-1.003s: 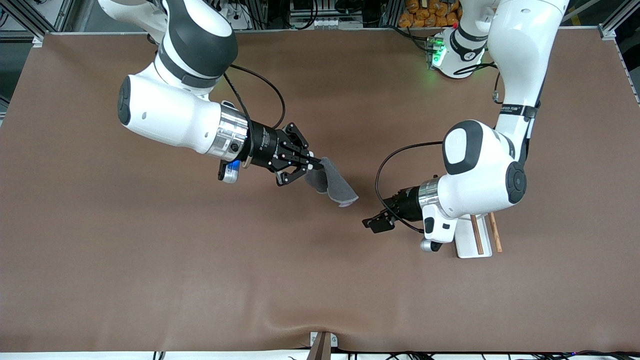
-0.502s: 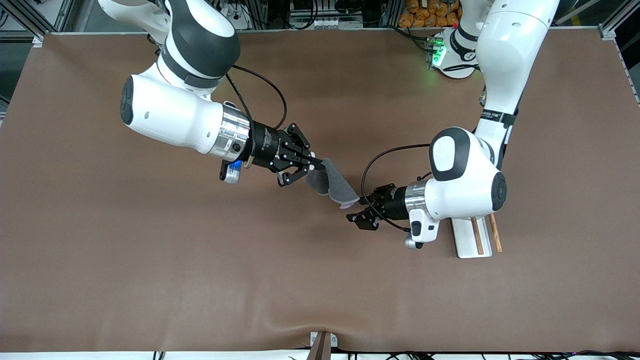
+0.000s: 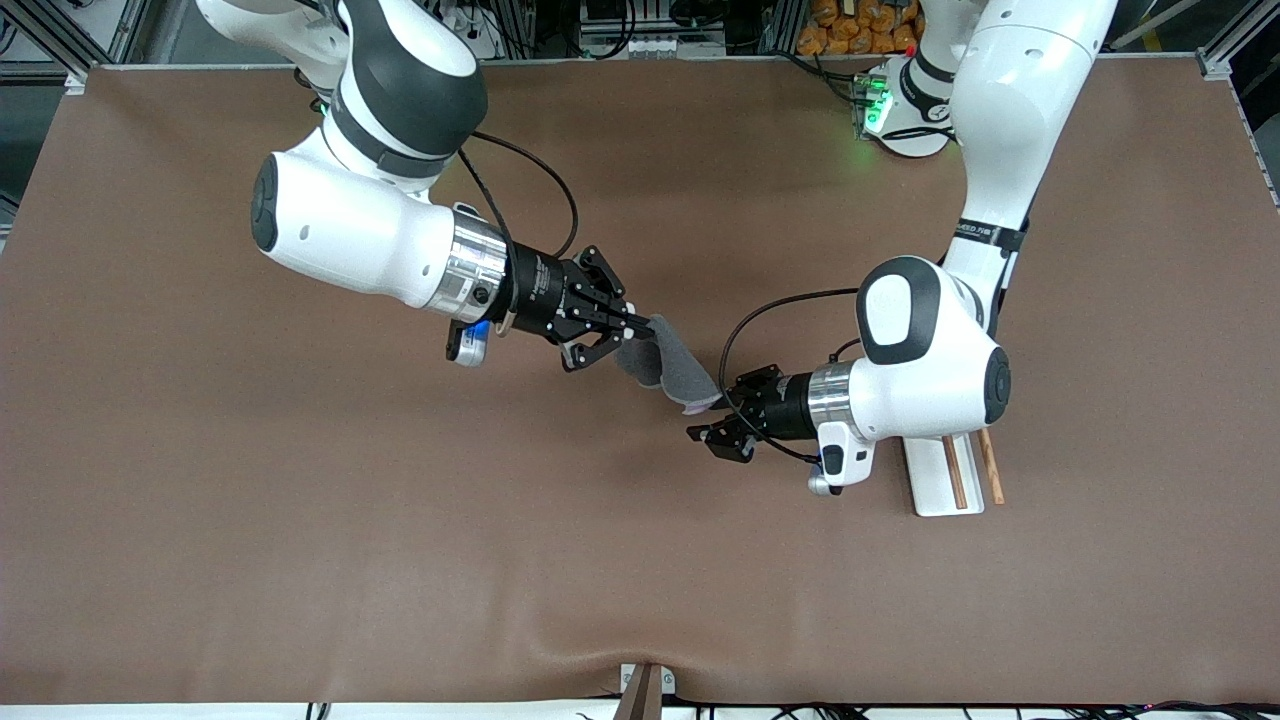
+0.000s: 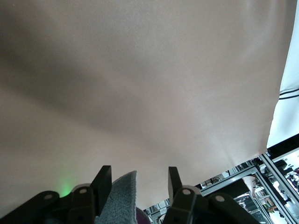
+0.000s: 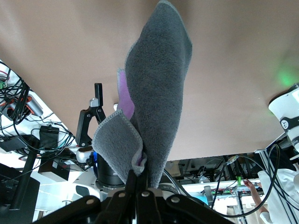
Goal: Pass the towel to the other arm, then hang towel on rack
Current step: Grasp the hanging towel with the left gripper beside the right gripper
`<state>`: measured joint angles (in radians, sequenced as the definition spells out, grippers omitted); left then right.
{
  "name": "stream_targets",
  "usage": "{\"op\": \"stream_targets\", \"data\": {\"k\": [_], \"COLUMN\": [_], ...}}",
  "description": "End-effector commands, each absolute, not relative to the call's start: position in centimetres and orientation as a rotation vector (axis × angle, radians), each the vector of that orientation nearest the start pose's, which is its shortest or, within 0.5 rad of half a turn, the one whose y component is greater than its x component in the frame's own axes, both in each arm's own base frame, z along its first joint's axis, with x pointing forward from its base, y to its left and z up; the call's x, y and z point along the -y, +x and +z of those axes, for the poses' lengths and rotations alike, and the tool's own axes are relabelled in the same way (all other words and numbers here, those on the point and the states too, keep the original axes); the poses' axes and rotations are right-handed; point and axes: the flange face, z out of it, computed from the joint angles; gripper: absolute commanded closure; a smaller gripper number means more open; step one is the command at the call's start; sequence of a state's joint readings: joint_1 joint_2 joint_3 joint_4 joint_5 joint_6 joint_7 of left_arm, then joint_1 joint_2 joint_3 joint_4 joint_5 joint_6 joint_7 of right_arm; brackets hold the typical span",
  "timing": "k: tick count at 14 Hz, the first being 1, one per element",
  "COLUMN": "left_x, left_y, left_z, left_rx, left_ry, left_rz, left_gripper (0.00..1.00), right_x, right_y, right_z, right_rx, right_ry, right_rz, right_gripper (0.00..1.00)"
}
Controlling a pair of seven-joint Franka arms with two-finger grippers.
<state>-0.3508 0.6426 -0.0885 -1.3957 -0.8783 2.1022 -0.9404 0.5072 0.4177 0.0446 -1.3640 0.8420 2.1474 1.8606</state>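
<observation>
Two arms, one cloth, one stand, all over a brown desk (image 3: 300, 520).

Towel (image 3: 672, 368): dark grey, folded, hanging in the air over the middle of the desk. One end is pinched in the right gripper (image 3: 643, 324), whose jaws are clenched tight on it; the right wrist view shows the cloth (image 5: 156, 107) rising from the closed fingertips, with a patch of purple showing in the fold. The free end reaches the left gripper (image 3: 712, 418). In the left wrist view a grey corner (image 4: 119, 198) sits between the two fingers (image 4: 101, 179), lying close against one of them, with a gap to the other. Jaws part-way apart; whether they press the cloth cannot be told.

Rack (image 3: 950, 470): white base with two brown rods, standing on the desk toward the left arm's end. Much of it is hidden under the left arm's wrist (only the end nearer the front camera shows), and its crosspiece cannot be made out. Nothing hangs on the visible part.

Containers: none seen on the desk.
</observation>
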Motion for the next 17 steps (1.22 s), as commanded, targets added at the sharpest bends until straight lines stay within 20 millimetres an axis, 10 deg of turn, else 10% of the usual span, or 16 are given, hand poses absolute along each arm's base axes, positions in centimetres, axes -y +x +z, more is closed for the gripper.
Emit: {"op": "stream_targets", "data": {"k": [1, 14, 17], "left_x": [33.9, 37.2, 37.1], "left_y": [66.1, 64.0, 63.9], "left_z": [35.5, 35.2, 35.1], "left_rx": [-1.139, -1.193, -1.194], "left_ry": [2.1, 2.121, 2.124], "left_rz": [-0.617, -0.693, -0.702], "left_gripper": [0.43, 0.46, 0.62], "right_x": [-40.4, -40.4, -40.3], "right_y": [60.1, 60.2, 60.2], "right_z": [53.9, 53.8, 53.7], "right_rx": [-1.79, -1.792, -1.795], "right_ry": [-1.606, -1.599, -1.597], "right_rz": [0.811, 0.815, 0.815], "right_gripper": [1.0, 1.0, 1.0]}}
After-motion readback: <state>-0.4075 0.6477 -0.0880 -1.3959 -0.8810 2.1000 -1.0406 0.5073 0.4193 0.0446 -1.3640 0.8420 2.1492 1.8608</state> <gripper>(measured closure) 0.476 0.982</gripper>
